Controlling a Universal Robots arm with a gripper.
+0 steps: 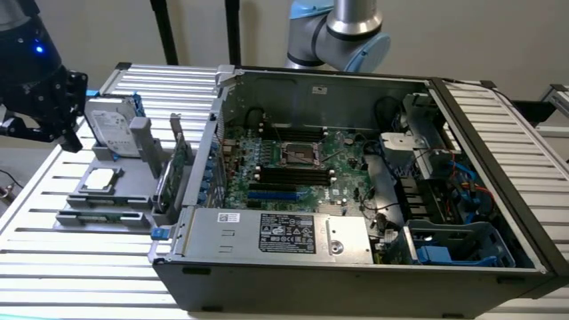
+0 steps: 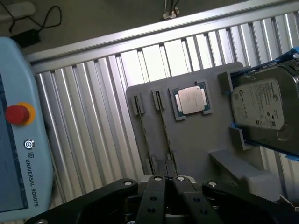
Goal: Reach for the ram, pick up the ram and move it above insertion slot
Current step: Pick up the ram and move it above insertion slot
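Note:
Two ram sticks stand on edge in the grey holder, showing as thin lines: one ram and a second ram beside it. In the exterior view a ram lies along the holder's near end. My gripper hangs above the holder, just off the sticks' near ends and touching neither, its fingers shut together on nothing. In the exterior view the gripper is high at the left, beside the hard drive. The motherboard's black memory slots sit inside the open computer case.
The holder also carries a silver CPU, an upright hard drive and a green expansion card. A pale blue teach pendant with a red button lies on the slatted metal table. The case wall stands between holder and motherboard.

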